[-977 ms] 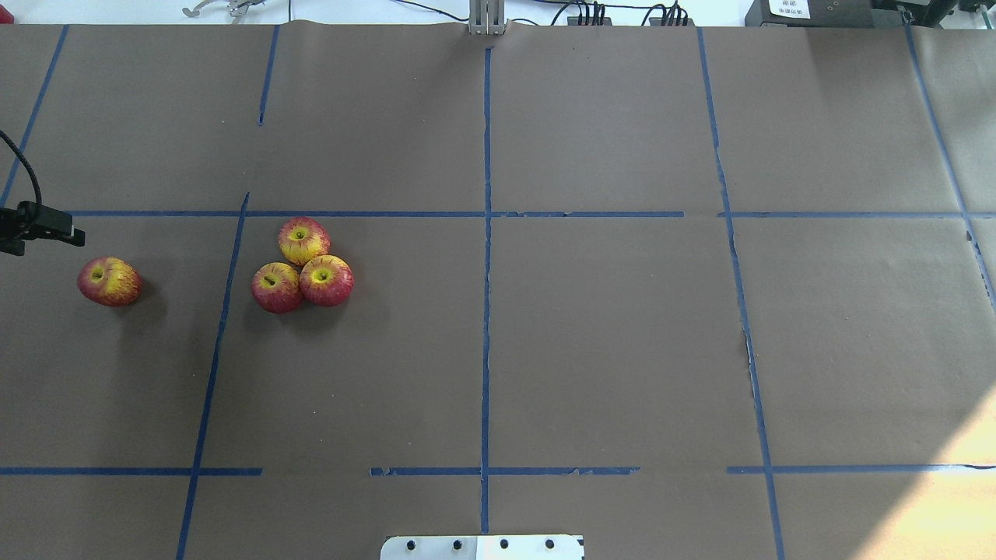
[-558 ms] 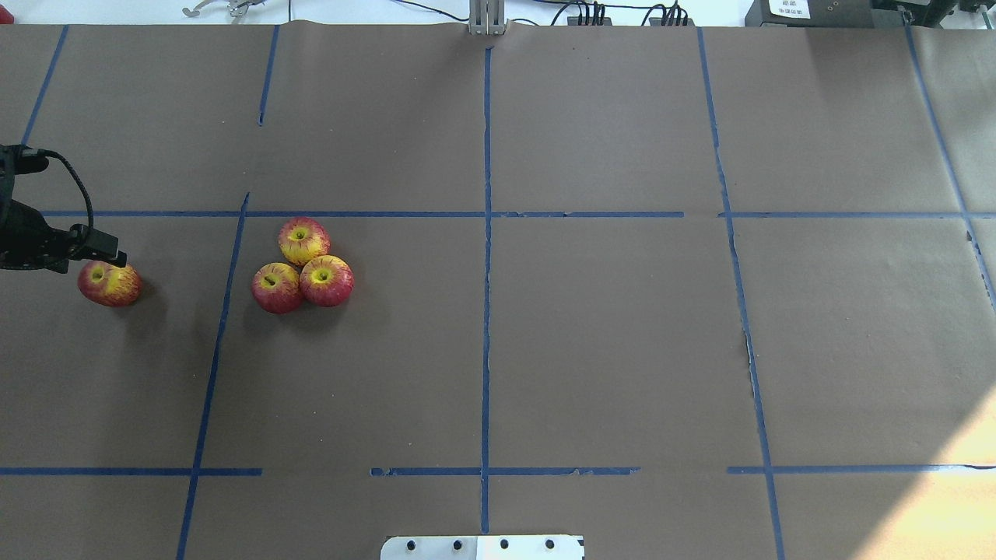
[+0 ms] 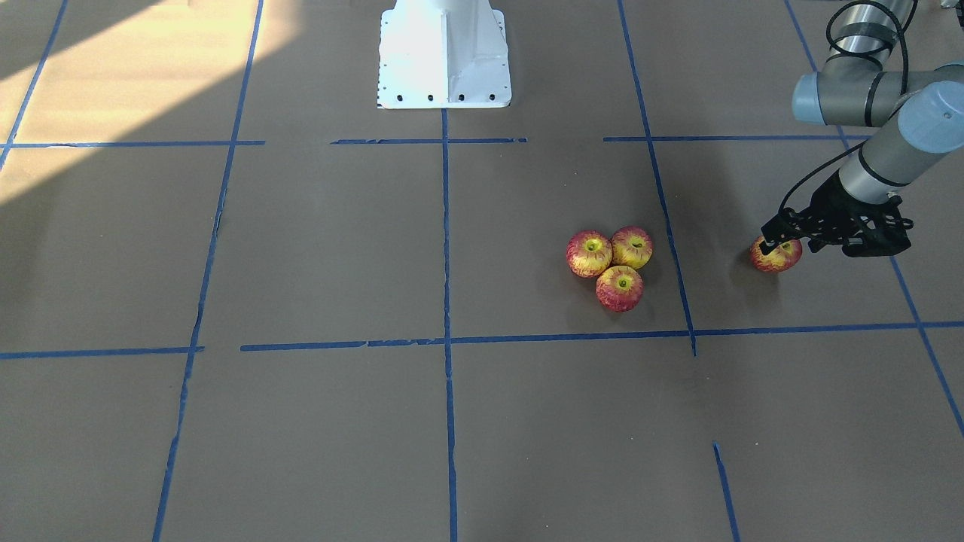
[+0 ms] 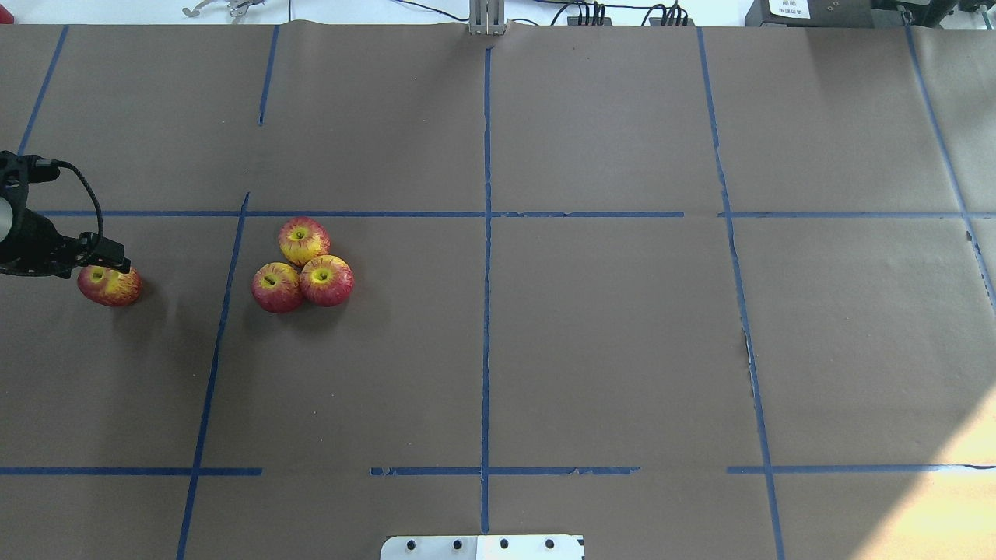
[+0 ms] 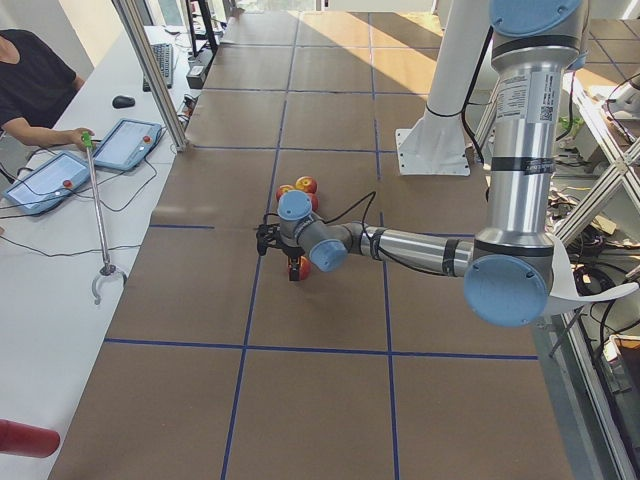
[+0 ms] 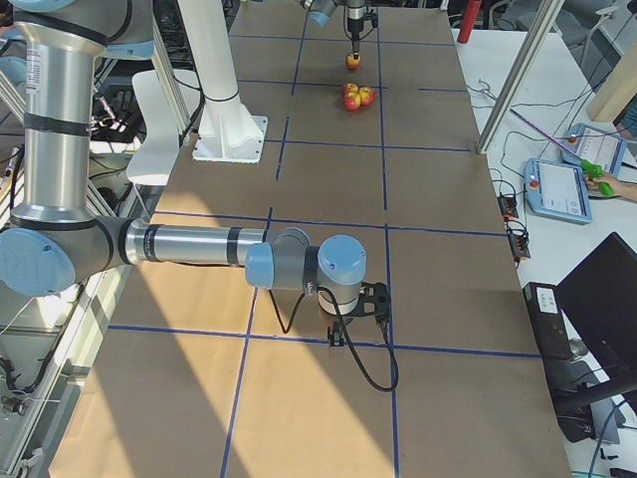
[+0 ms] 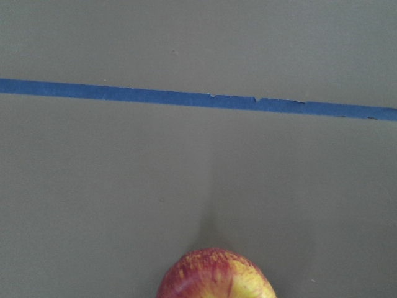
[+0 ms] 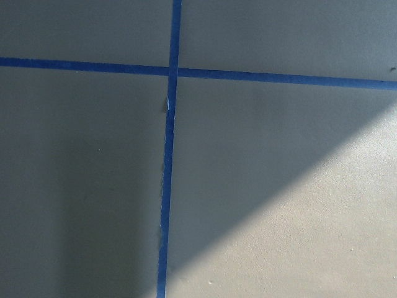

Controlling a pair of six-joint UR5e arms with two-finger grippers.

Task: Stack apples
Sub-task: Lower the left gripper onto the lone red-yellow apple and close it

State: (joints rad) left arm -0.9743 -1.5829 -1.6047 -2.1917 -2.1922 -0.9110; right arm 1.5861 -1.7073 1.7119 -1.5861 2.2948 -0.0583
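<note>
Your left gripper (image 3: 779,242) hovers at the lone apple (image 3: 776,258), fingers spread wide open; right gripper (image 6: 338,335), finger spread unreadable. The other three apples (image 3: 620,288) sit touching, well apart.

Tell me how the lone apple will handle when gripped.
The lone apple is round and sits free on the paper, so an off-centre nudge may roll it. Its skin looks smooth, possibly slippery in a pinch.
</note>
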